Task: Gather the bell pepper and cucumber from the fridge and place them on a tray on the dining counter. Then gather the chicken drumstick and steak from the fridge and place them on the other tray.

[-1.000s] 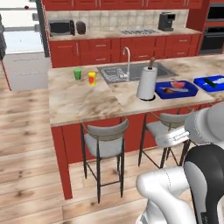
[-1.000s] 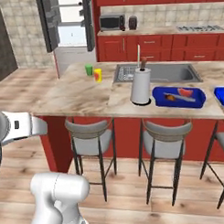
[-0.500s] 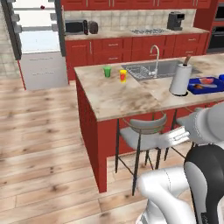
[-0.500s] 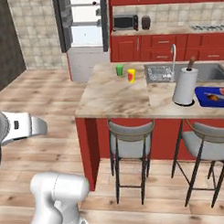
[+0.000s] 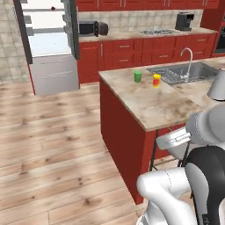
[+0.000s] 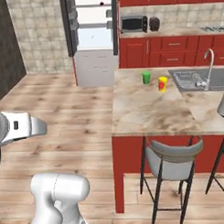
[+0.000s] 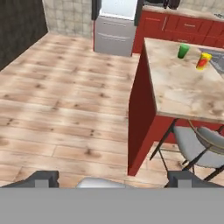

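The fridge stands open at the far end of the wood floor, white inside, with its doors swung out; it also shows in the right base view and the hand view. A tiny red item sits on an upper shelf, too small to name. The dining counter runs off to the right, with its near corner close to me. My gripper is open, with nothing between its fingertips, and it hangs over the floor left of the counter. The trays are out of view.
On the counter stand a green cup, a yellow-red bottle, a sink and a paper towel roll. Grey stools line its near side. Bare wood floor stretches to the fridge. Red cabinets with a microwave line the back wall.
The whole picture has shifted right: the base has moved left along the counter towards the fridge. The blue trays have left the frame. The gripper stays open.
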Tool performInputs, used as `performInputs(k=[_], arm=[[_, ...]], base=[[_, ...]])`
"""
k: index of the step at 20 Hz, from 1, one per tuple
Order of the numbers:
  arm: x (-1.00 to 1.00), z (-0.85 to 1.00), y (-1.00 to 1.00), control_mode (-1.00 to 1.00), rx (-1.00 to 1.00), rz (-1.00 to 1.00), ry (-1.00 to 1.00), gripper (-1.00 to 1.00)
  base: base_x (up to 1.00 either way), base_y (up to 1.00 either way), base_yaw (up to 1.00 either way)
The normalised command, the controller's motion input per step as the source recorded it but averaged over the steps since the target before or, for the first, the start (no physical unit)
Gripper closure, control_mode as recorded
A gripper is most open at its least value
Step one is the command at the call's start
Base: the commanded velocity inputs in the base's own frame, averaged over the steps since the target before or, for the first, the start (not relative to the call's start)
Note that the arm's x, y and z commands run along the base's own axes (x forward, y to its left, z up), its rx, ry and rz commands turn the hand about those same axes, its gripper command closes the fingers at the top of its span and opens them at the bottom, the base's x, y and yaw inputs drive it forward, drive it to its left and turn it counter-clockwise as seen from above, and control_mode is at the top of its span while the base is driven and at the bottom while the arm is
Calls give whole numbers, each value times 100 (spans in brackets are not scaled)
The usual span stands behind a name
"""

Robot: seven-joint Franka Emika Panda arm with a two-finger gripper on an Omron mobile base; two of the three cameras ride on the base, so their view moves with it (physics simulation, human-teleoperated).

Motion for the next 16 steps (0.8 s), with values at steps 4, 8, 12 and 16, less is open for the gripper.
performInputs(k=[4, 8, 12, 16], arm=[[0, 0, 0, 100, 0, 0, 0, -100], [0, 0, 0, 100, 0, 0, 0, -100], [0, 0, 0, 100, 0, 0, 0, -100], [0, 0, 0, 100, 0, 0, 0, -100]], base=[[82, 100, -16], [92, 100, -17], [100, 82, -7], [100, 47, 0]])
